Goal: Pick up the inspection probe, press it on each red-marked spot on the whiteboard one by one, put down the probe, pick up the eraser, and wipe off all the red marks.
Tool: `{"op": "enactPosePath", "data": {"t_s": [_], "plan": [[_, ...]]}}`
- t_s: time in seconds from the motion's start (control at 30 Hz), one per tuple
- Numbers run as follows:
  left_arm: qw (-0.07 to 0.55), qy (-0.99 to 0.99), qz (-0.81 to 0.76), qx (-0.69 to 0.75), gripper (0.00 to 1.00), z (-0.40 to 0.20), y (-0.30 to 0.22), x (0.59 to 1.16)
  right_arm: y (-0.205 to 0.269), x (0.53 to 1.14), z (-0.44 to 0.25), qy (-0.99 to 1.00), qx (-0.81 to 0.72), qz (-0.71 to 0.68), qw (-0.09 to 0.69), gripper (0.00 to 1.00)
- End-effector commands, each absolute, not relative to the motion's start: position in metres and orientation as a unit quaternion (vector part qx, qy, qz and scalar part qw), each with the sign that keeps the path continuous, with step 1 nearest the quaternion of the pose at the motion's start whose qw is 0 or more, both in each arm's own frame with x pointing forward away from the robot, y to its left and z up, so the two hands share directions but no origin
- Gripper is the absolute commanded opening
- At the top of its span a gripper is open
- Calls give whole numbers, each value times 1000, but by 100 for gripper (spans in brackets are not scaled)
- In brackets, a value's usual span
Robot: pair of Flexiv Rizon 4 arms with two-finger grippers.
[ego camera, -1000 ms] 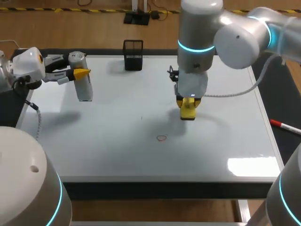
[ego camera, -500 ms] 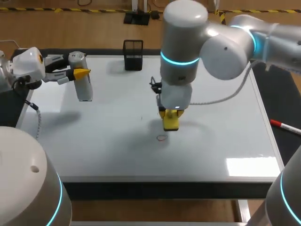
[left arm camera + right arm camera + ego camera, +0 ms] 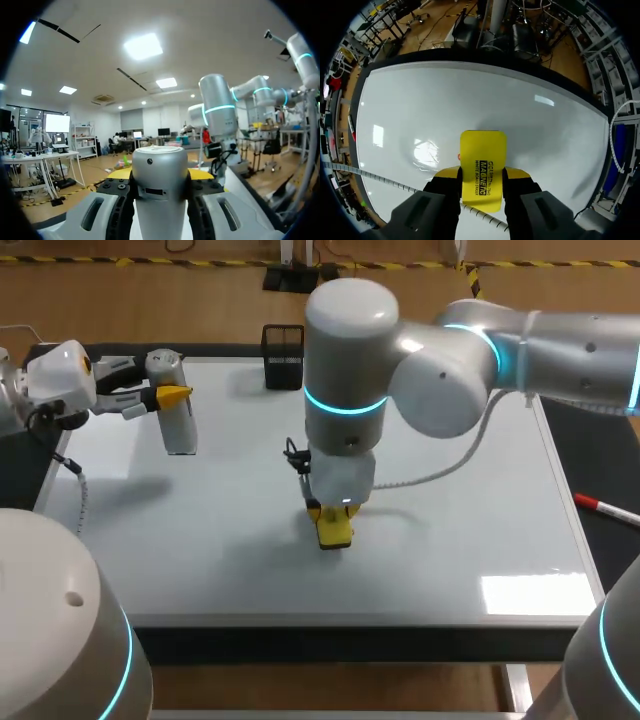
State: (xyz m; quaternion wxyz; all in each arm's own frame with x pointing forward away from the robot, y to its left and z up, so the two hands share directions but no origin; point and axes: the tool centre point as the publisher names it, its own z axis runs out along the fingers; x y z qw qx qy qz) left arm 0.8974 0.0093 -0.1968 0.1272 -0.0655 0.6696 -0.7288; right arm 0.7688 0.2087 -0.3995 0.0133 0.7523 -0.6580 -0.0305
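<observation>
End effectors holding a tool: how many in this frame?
2. The left end effector grips the inspection probe at the whiteboard's far-left part; the right end effector grips the yellow eraser near the whiteboard's middle. Neither is hidden.

Right silver-grey arm (image 3: 450,370) reaches in past the table's middle, wrist vertical. Yellow-tipped right gripper (image 3: 334,525) points straight down, fingers clamped on flat yellow eraser (image 3: 482,160). Left arm (image 3: 60,380) sits at the left edge. Yellow-tipped left gripper (image 3: 165,397) is level, clamped on upright silver cylindrical probe (image 3: 178,420).

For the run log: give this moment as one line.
right gripper: shut on eraser, above whiteboard | left gripper: shut on probe, upright
</observation>
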Motion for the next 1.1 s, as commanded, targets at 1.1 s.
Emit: {"op": "enactPosePath", "data": {"t_s": [1.1], "plan": [[128, 670, -728, -66, 0, -196, 9, 897, 214, 765, -430, -660, 750, -31, 30, 0]]}}
